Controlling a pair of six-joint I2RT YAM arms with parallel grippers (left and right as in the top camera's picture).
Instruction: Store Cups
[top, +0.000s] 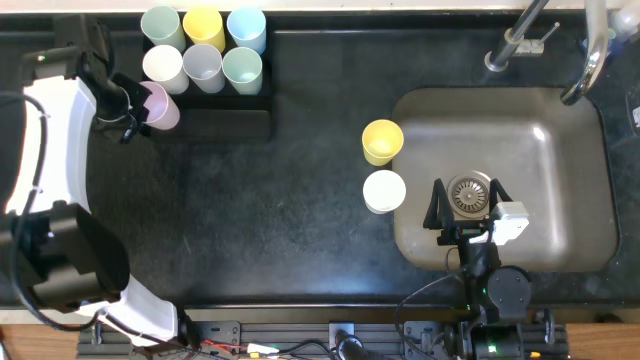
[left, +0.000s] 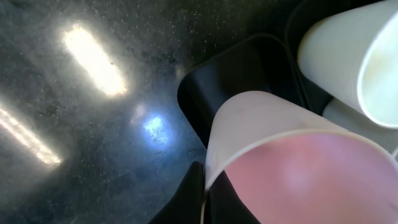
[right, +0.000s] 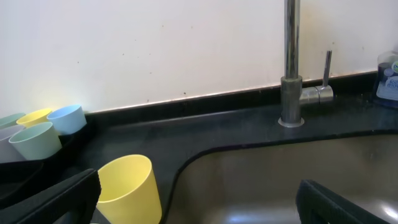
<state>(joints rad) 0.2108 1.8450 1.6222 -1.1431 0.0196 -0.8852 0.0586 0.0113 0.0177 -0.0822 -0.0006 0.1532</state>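
My left gripper (top: 133, 107) is shut on the rim of a pink cup (top: 161, 106), tilted at the left front corner of a black tray (top: 232, 124). In the left wrist view the pink cup (left: 298, 162) hangs over an empty slot of the tray (left: 249, 68), beside a white cup (left: 354, 56). Several cups stand in the tray, among them a yellow one (top: 203, 25) and a blue one (top: 246, 27). A yellow cup (top: 382, 141) and a white cup (top: 384, 191) stand on the counter by the sink. My right gripper (top: 465, 205) is open over the sink, near the yellow cup (right: 127, 186).
The steel sink (top: 500, 95) takes up the right side, with a faucet (right: 291, 68) behind it and a soap bottle (right: 388, 78) at the far right. Dark counter (top: 280, 220) stretches between the tray and the sink.
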